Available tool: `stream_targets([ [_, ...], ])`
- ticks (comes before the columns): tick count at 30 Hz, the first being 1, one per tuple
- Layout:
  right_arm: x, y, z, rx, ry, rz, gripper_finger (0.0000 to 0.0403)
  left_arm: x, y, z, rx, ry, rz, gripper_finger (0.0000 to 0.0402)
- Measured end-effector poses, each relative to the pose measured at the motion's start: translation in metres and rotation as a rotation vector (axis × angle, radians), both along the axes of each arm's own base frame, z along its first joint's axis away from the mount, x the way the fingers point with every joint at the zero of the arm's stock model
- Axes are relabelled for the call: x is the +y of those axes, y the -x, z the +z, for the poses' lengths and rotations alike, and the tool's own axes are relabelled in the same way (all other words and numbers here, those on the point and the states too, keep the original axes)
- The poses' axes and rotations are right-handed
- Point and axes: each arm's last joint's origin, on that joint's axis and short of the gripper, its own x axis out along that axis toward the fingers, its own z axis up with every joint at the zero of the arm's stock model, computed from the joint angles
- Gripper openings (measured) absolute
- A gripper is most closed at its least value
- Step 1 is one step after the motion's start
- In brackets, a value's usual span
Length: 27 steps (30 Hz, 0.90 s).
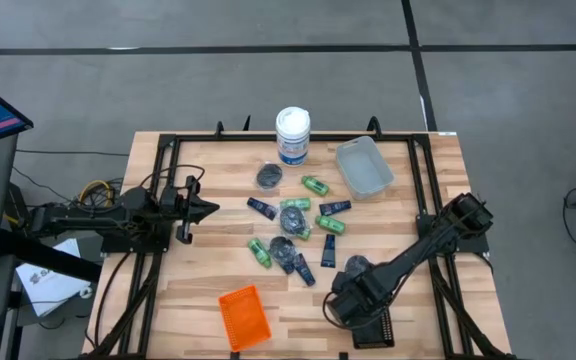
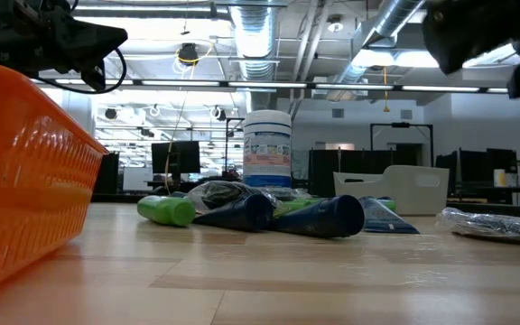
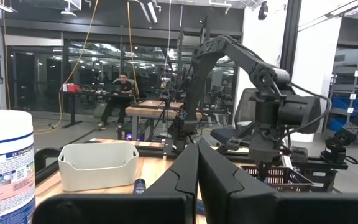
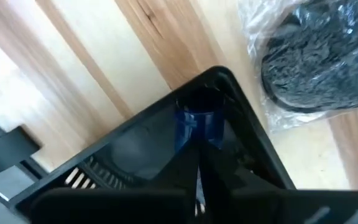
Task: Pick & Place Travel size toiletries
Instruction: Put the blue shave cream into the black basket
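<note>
The travel size toiletries lie in a loose heap mid-table: green bottles [image 1: 315, 184], dark blue tubes [image 1: 261, 207] and grey pucks in clear wrap [image 1: 269, 176]. My right gripper [image 1: 354, 298] points down over the black tray [image 1: 376, 328] near the front right edge, shut [image 4: 197, 163], with a blue tube between its fingers. A wrapped puck [image 4: 328, 56] rests on the wood beside the tray. My left gripper [image 1: 206, 210] waits shut at the table's left side [image 3: 196, 155].
A tall white canister [image 1: 292, 135] stands at the far edge, with a clear tray [image 1: 364, 166] to its right. An orange tray [image 1: 244, 317] sits at the near edge, left of the black tray. Black frame rails run along the table's sides.
</note>
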Motion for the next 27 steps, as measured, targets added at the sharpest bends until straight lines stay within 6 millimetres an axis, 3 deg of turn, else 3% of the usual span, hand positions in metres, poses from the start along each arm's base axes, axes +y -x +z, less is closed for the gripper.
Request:
stream_targets([
  [5, 0.001, 0.001, -0.012, -0.026, -0.02, -0.006, 0.0023, 0.0, 0.0, 0.0, 0.0, 0.0, 0.0, 0.0001],
  [14, 0.0, 0.002, -0.009, -0.015, -0.015, 0.002, 0.0002, 0.0, 0.0, 0.0, -0.001, 0.0, 0.0, 0.0001],
  [20, -0.003, 0.001, 0.037, -0.02, 0.087, 0.034, 0.0001, 0.0, 0.0, 0.001, -0.009, -0.001, 0.0, 0.0001],
  [24, -0.009, -0.014, 0.066, -0.18, 0.22, 0.059, 0.0006, 0.0, 0.0, 0.001, -0.009, -0.001, 0.0, 0.0001],
  [27, -0.018, -0.028, 0.074, -0.266, 0.268, 0.077, 0.0025, 0.0, 0.0, 0.001, -0.01, -0.001, 0.0, 0.0001],
])
